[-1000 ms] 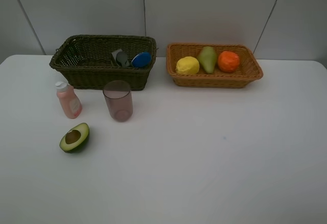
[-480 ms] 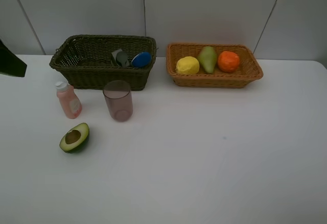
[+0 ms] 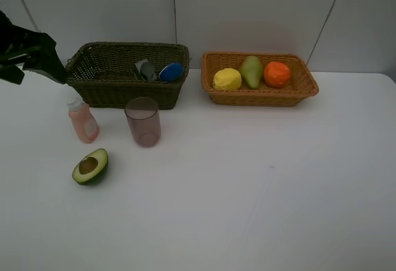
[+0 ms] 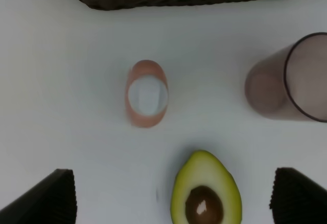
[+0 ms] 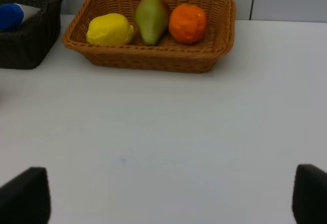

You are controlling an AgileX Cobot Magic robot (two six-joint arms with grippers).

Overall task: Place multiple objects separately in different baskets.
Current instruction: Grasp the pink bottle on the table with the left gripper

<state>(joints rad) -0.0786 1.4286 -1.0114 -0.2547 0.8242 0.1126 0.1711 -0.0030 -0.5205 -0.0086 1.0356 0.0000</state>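
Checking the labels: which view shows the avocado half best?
Left wrist: the avocado half is close, pit and cut face clear, though partly cropped. Exterior high shows it whole but small; right wrist misses it.

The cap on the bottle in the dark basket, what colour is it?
Blue. The cap shows best in the exterior high view, inside the dark basket.

The bench lies bare across its whole front and right, giving wide room for any approach. At the left, 3 things crowd together: the pink bottle and the cup stand near each other but apart, with the avocado half lying in front of them. The dark basket walls off the rear just behind both, and the tan basket blocks the right rear.
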